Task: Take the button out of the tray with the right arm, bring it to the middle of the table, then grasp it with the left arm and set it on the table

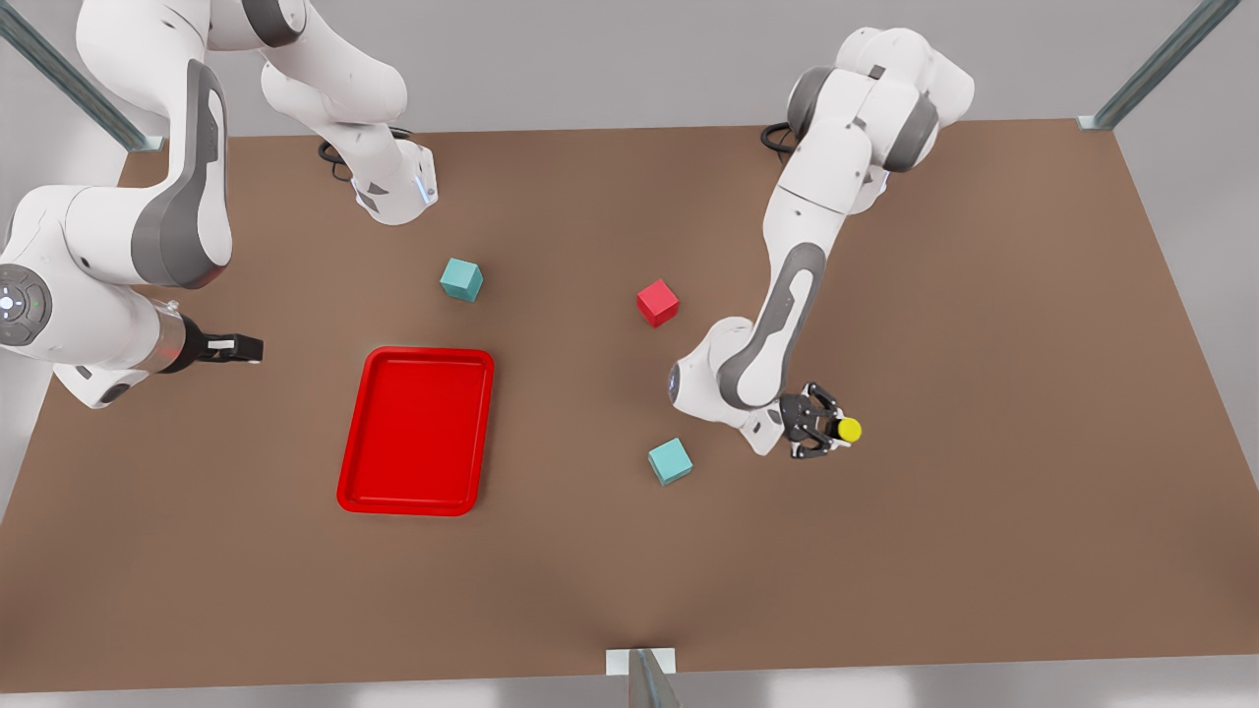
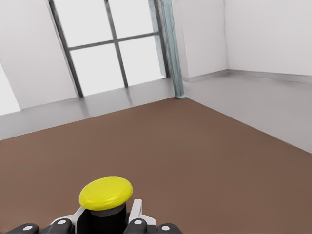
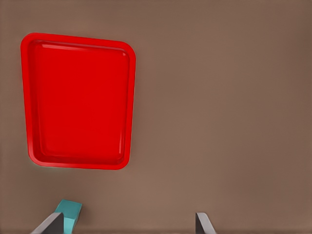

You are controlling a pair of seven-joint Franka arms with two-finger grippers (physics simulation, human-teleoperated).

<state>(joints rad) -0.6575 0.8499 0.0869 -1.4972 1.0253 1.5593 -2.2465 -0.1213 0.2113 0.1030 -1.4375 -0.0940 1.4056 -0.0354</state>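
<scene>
Already the button (image 1: 848,430) is out of the tray (image 1: 356,472) and sits in the grip of the left tool (image 1: 821,433), on the front view's right side of the surface (image 1: 984,344), well apart from the tray. In the left wrist view the yellow cap (image 2: 106,193) stands just above the tool's fingers (image 2: 138,210), which are clenched on the dark body below it; the left tool (image 2: 105,224) is tilted so its camera looks across the brown surface (image 2: 195,161) rather than down on it.

Right tool (image 1: 236,347): at the front view's left edge, just beside the tray, waiting. Its fingertips (image 3: 202,223) appear spread wide in the right wrist view, holding nothing, with the bare tray (image 3: 32,97) and a teal cube (image 3: 68,212) below them.

Bystanders: a teal cube (image 1: 461,279) beyond the tray, a red cube (image 1: 657,302) near mid-surface, a second teal cube (image 1: 670,460) close to the left arm's wrist.

Judgement: removal and handover look complete; the step in hand is the last one, setting the button down. Whether it already touches the surface cannot be told. The next move calls for lowering until the body rests flat, cap up, then releasing the fingers and lifting straight away so the small part is not dragged or tipped. Bare surface lies around the spot; the near teal cube should stay out of the path.
</scene>
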